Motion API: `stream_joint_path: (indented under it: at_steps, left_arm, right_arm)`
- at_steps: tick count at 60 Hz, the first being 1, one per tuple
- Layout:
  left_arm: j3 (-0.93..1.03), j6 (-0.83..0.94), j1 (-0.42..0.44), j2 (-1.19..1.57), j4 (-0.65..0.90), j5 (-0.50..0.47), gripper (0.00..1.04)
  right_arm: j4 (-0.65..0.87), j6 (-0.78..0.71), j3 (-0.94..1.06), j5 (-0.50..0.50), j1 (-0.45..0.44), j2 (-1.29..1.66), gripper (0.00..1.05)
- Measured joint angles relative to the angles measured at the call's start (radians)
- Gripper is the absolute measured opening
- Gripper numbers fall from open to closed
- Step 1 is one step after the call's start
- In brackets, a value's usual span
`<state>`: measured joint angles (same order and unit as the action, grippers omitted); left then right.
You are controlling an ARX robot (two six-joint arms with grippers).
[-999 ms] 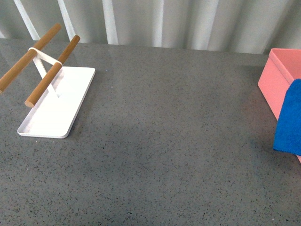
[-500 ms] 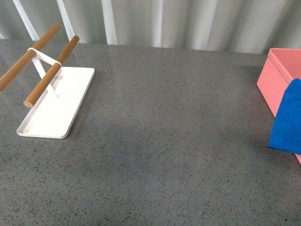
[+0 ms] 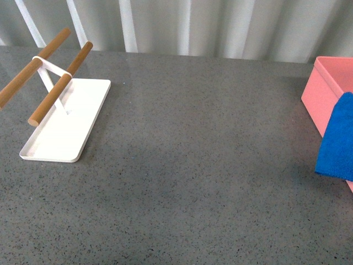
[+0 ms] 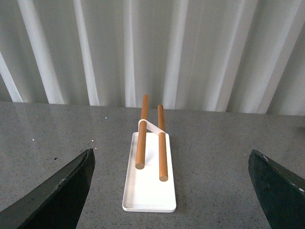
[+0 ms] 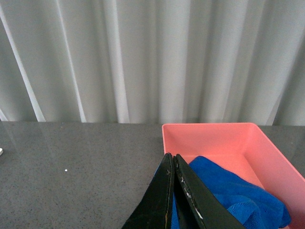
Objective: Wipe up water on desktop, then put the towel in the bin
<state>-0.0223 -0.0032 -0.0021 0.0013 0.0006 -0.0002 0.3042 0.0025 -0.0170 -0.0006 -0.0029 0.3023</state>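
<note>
The blue towel [image 3: 337, 138] hangs at the right edge of the front view, draped in front of the near wall of the pink bin [image 3: 322, 88]. In the right wrist view my right gripper [image 5: 172, 160] is shut on the towel [image 5: 238, 195], which spills over into the bin [image 5: 209, 138]. The speckled grey desktop [image 3: 193, 165] shows no visible water. My left gripper [image 4: 171, 191] is open, its dark fingers [image 4: 62, 191] wide apart above the desktop [image 4: 214, 167]. Neither arm shows in the front view.
A white tray [image 3: 66, 118] with two wooden rods [image 3: 58, 83] on a stand sits at the back left; the left wrist view shows it [image 4: 148, 183] straight ahead. A pale corrugated wall [image 3: 193, 27] runs behind the desktop.
The towel has shifted slightly leftward at the bin's wall over the last second. Everything else stays put.
</note>
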Motion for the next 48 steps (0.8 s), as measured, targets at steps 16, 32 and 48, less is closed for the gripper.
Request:
stream_joint_path:
  at_steps: [16, 32, 48]
  left_arm:
    - [0.0, 0.0, 0.0, 0.0, 0.0, 0.0, 0.98]
    - [0.0, 0.0, 0.0, 0.0, 0.0, 0.0, 0.98]
    - [0.0, 0.0, 0.0, 0.0, 0.0, 0.0, 0.98]
  right_arm:
    - [-0.084, 0.0, 0.0, 0.0, 0.0, -0.085, 0.03]
    - [-0.266, 0.0, 0.0, 0.0, 0.0, -0.233, 0.03]
    - [-0.303, 0.0, -0.001, 0.0, 0.0, -0.298, 0.03]
